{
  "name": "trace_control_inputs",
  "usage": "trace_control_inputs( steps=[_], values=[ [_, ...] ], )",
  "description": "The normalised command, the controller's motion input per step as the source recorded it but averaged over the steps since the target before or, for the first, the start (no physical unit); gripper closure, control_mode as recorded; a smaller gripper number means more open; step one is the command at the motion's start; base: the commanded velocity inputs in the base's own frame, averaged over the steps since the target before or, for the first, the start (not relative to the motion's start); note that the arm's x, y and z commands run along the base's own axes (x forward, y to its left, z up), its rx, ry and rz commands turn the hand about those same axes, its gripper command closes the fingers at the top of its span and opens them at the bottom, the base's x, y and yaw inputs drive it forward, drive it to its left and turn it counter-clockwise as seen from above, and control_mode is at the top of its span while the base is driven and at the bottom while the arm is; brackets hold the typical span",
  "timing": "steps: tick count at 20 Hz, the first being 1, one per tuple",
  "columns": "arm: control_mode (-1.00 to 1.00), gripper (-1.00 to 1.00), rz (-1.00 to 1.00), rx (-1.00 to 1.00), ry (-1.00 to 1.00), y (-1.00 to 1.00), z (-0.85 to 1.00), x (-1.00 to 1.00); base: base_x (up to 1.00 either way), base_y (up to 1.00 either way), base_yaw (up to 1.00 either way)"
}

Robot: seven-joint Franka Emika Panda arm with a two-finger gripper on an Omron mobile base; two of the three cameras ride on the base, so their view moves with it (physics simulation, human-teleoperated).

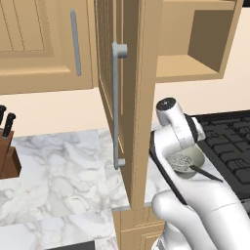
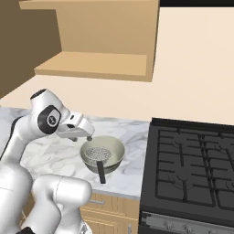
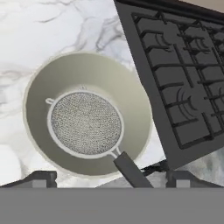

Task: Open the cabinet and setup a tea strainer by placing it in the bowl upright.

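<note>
Inspecting from the hand view, we find the small grey mesh tea strainer [image 3: 85,123] seated mouth-up inside the round cream-grey bowl [image 3: 131,103], its stiff, light dark handle [image 3: 130,169], the likeliest hold, overhanging the rim at five o'clock, while the two-finger gripper [image 3: 105,178] hovers apart, empty.

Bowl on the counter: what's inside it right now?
The tea strainer sits in the bowl, mesh cup up, its dark handle sticking out over the rim. The mesh covers the bowl's bottom, so anything beneath it can't be seen.
</note>
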Motion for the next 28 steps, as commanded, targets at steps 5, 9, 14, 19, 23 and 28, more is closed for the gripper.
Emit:
trace_control_inputs(
  steps=[5,9,14,19,23,28],
  values=[
    [-1.0,-1.0,0.0,0.34,0.02,0.01,0.18,-0.79,0.0,0.0,0.0],
    [-1.0,-1.0,0.0,0.19,-0.01,0.03,0.58,-0.54,0.0,0.0,0.0],
    [-1.0,-1.0,0.0,0.02,-0.04,0.1,0.84,-0.27,0.0,0.0,0.0],
    [-1.0,-1.0,0.0,0.0,0.0,0.26,0.45,-0.03,0.0,0.0,0.0],
    [-1.0,-1.0,0.0,0.05,0.0,0.22,0.11,0.0,0.0,0.0,0.0],
    [-1.0,-1.0,0.01,0.09,-0.04,0.05,0.05,0.0,0.0,0.0,0.0]
  ],
)
